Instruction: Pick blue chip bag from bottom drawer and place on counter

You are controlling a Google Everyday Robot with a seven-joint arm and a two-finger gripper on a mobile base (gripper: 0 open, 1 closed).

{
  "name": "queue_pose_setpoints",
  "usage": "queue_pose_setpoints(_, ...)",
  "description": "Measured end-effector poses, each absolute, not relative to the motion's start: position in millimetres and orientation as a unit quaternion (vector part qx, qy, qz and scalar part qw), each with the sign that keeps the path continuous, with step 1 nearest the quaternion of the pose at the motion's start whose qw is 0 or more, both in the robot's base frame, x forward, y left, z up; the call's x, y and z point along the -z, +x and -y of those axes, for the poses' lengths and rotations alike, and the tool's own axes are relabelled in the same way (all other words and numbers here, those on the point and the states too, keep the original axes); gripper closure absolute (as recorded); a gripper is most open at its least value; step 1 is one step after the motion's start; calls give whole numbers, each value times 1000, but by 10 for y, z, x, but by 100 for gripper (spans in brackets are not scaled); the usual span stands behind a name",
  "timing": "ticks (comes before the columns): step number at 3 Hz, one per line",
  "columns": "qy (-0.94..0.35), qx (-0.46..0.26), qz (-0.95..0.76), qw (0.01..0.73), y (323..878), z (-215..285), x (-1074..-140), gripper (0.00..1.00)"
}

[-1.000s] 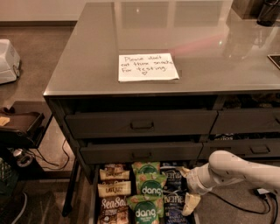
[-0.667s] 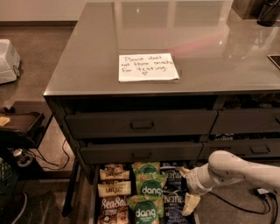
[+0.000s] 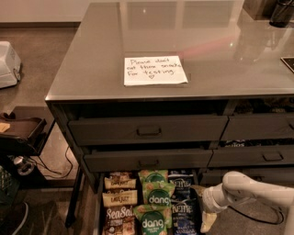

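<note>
The bottom drawer (image 3: 98,202) stands pulled open at the foot of the cabinet. Two dark navy blue chip bags lie in its right column, one at the back (image 3: 180,180) and one in front (image 3: 185,215). My gripper (image 3: 206,217) hangs from a white arm that comes in from the right. It is low at the drawer's right edge, right beside the front blue bag. I cannot tell whether it touches the bag. The glossy grey counter (image 3: 220,50) above bears a white handwritten note (image 3: 155,70).
Green "dang" bags (image 3: 158,195) fill the drawer's middle column and brown snack bags (image 3: 119,198) the left one. Two narrower drawers (image 3: 147,131) above are closed. A dark cart (image 3: 20,133) with cables stands at the left. A dark object (image 3: 281,13) sits at the counter's far right.
The gripper and wrist have shifted a little down and to the right, away from the blue bags. The bags and drawers have not moved.
</note>
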State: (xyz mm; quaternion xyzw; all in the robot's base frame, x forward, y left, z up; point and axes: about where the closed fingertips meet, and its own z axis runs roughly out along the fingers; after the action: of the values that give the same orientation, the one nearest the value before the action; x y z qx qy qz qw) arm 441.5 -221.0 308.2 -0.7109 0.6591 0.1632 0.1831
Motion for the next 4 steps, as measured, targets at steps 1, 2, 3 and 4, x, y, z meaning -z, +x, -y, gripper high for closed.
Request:
queue_pose_setpoints(1,-703,-166,-666,185,4432,2407,-2611,0)
queue_pose_setpoints(2,-701,-167,-668,187,4450,2397,-2547,0)
queue_pose_setpoints(3,-709,-165,-659,192,4418,2383,-2441,0)
queue_pose_setpoints(4,-711,-169,-646,217,4406,2310,-2284,0)
